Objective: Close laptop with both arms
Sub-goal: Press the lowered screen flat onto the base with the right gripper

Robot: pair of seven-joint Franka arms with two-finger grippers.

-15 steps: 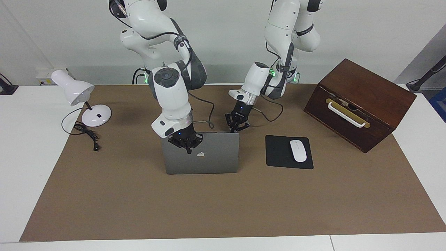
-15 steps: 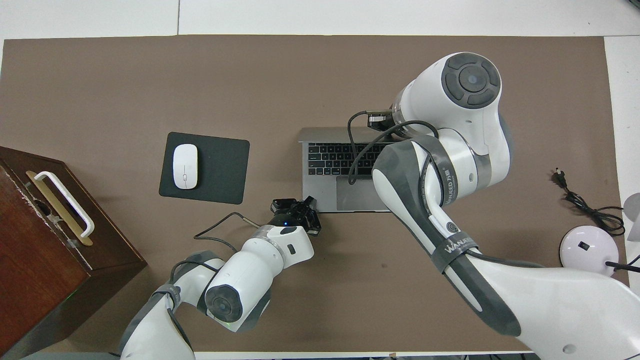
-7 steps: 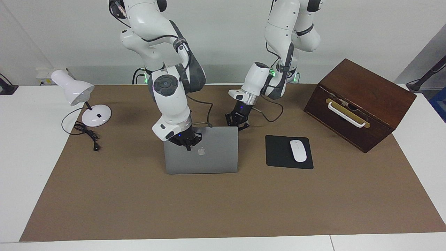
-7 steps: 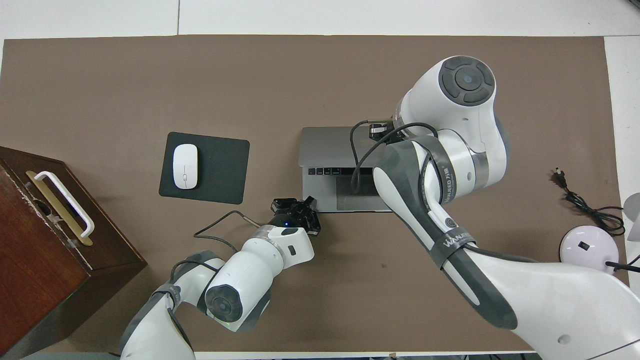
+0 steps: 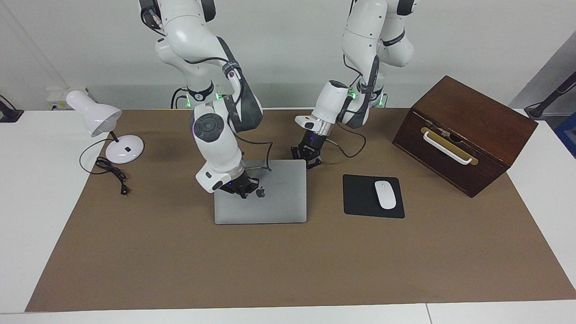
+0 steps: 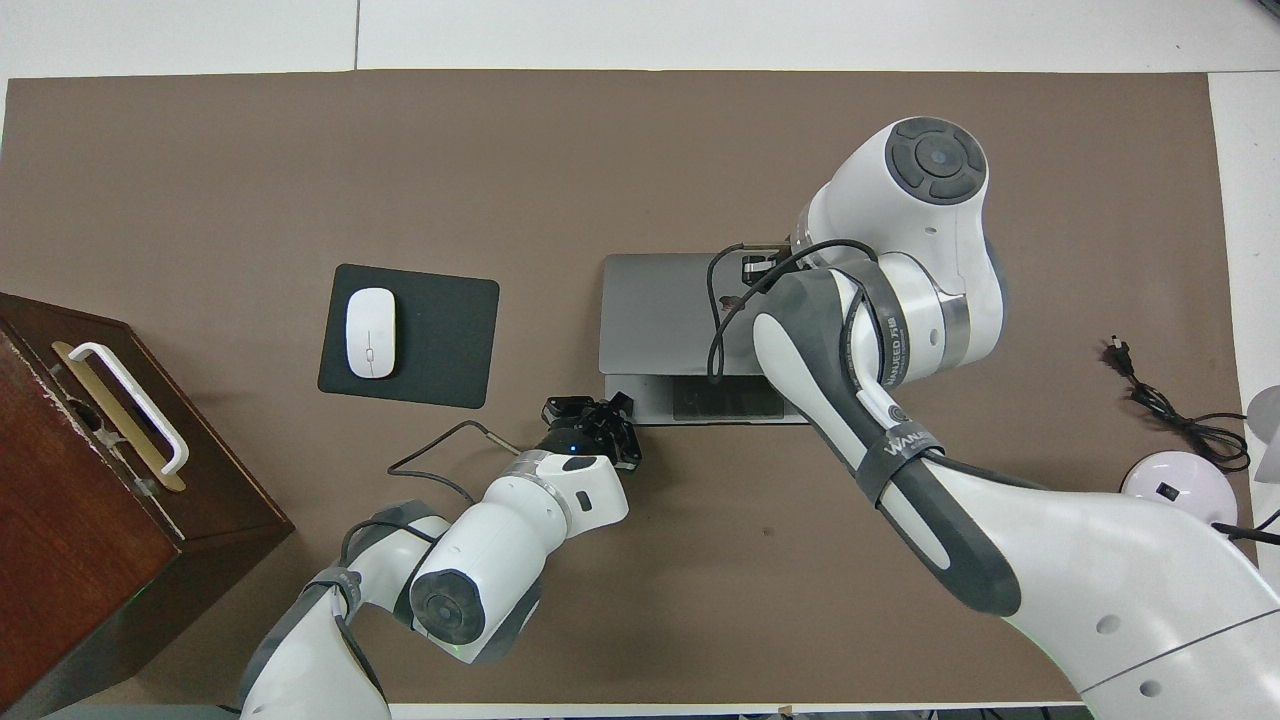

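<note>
The silver-grey laptop point(image 5: 279, 198) lies on the brown mat with its lid lowered almost flat, apple logo up. In the overhead view the lid point(image 6: 655, 310) covers the keyboard, and only a strip of the base with the trackpad point(image 6: 728, 402) shows at the edge nearer to the robots. My right gripper point(image 5: 244, 190) rests on the lid beside the logo; in the overhead view point(image 6: 752, 272) the arm mostly hides it. My left gripper point(image 5: 309, 161) sits low at the laptop's near corner toward the left arm's end, and also shows in the overhead view point(image 6: 598, 420).
A black mouse pad point(image 5: 360, 198) with a white mouse point(image 5: 385, 194) lies beside the laptop toward the left arm's end. A brown wooden box point(image 5: 463, 135) with a white handle stands past it. A white desk lamp point(image 5: 105, 121) and its cord point(image 5: 112, 173) are at the right arm's end.
My right gripper has pushed the lid down from upright to nearly flat, moving with it toward the robots. The keyboard is now covered. My left gripper has stayed at the near corner.
</note>
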